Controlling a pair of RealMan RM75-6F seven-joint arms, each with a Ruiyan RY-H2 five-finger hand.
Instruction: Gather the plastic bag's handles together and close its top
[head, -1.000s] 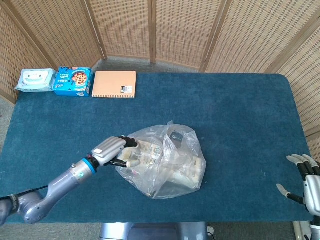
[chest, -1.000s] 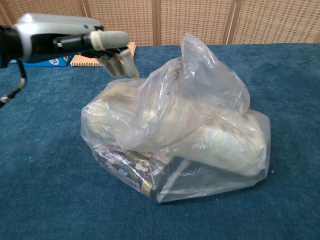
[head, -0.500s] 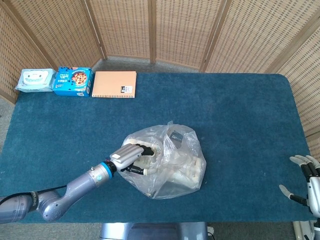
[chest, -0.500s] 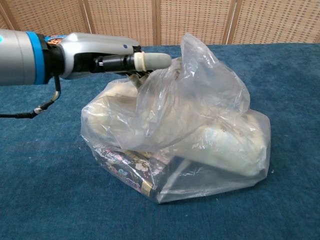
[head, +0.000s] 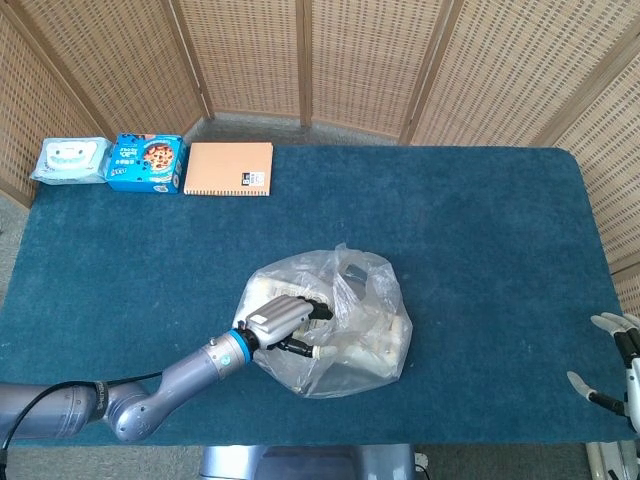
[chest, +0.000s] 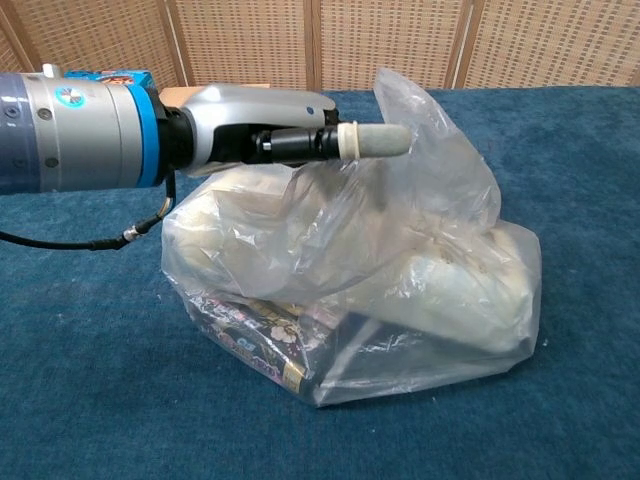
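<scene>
Plastic bag (head: 340, 325) sits near the front middle of the blue surface (head: 480, 230), clear and crumpled, with pale packets and a dark printed packet showing through its lower part. Its top stands loose and open, one flap of film rising above the rest in the chest view. My left hand (head: 285, 318) reaches in from the left and lies against the bag's upper left side; in the chest view one fingertip (chest: 375, 140) stretches straight out across the film, and I cannot tell whether the other fingers pinch any plastic. My right hand (head: 622, 358) hangs at the far right edge, well apart from the bag, fingers spread and holding nothing. Along the far left edge lie a wipes pack (head: 68, 160), a blue box (head: 146, 163) and an orange notebook (head: 229, 169).
</scene>
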